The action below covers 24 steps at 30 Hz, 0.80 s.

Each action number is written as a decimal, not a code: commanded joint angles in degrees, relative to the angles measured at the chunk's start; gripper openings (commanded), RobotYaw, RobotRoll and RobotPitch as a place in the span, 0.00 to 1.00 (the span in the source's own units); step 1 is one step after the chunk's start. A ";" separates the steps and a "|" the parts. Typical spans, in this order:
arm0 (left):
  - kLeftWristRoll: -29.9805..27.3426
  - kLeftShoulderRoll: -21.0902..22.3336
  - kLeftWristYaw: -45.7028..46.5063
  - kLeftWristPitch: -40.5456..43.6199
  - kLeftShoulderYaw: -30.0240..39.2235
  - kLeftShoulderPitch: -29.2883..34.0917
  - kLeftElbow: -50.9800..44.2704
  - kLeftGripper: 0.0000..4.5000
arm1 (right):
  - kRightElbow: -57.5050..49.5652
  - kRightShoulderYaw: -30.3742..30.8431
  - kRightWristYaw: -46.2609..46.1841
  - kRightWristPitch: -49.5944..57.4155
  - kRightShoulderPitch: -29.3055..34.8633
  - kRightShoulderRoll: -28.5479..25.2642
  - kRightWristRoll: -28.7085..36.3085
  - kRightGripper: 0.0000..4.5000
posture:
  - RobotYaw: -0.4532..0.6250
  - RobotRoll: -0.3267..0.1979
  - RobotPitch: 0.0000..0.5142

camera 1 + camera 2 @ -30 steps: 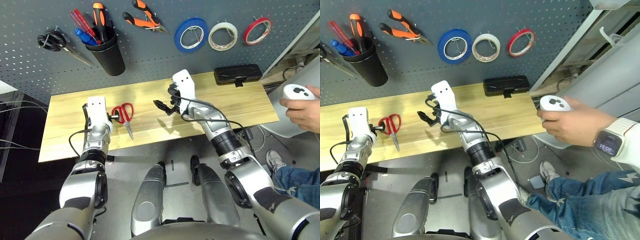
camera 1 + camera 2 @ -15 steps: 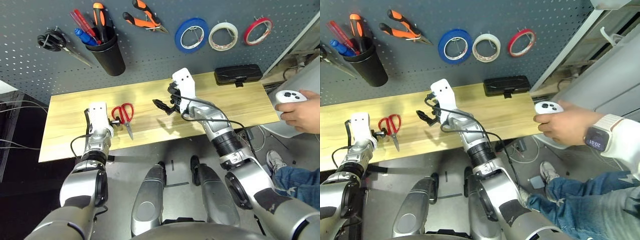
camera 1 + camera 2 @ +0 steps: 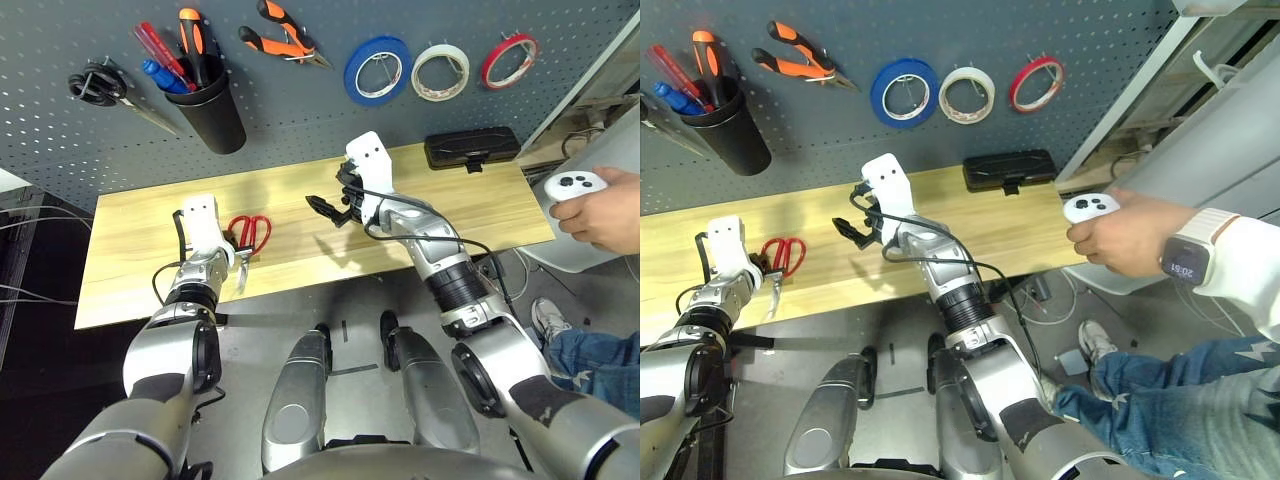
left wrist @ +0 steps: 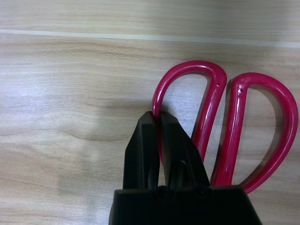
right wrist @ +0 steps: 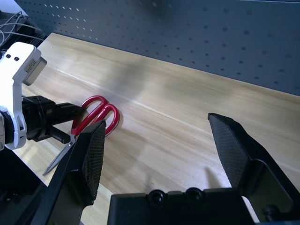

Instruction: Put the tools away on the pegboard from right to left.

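— Where do the red-handled scissors (image 3: 247,238) lie from you?

— Flat on the tabletop (image 3: 130,230), at my left side. My left tool (image 4: 161,143) has its fingers pinched together on the outer loop of the handle, so that arm is plainly the nearer one. The long axis runs from the two red loops, which face the pegboard (image 3: 300,110), down to the blades, which point back toward my edge of the tabletop. My right tool (image 3: 325,212) hangs above the middle of the tabletop, jaws spread wide, holding nothing, well apart from the scissors.

— And the count?

— One pair of red scissors left on the tabletop. On the pegboard: three tape rings, the blue tape ring (image 3: 377,70), a white one (image 3: 440,72), a red one (image 3: 509,60); one orange-and-black-handled pliers (image 3: 278,40); one black cup (image 3: 208,105) holding the small blue-handled screwdriver (image 3: 157,75) among other handles; one black-handled scissors (image 3: 105,88) at the far left. I judge the lift must go up and away toward the board's left part.
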 commanded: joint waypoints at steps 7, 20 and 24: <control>-2.02 -0.47 4.71 -10.31 2.62 6.84 -5.18 0.01 | 1.02 -0.67 0.56 -3.55 -1.16 0.10 0.60 1.00 | 0.47 0.62 0.54; -5.27 -0.89 11.15 -19.58 8.62 19.73 -24.23 0.01 | 0.39 -1.44 1.47 -5.19 -1.63 -0.04 1.26 1.00 | 0.50 0.62 0.52; -7.24 -1.58 11.96 -20.11 10.99 19.55 -26.90 0.01 | -0.37 -1.53 2.42 -6.91 -1.63 0.21 1.70 1.00 | 0.50 0.62 0.53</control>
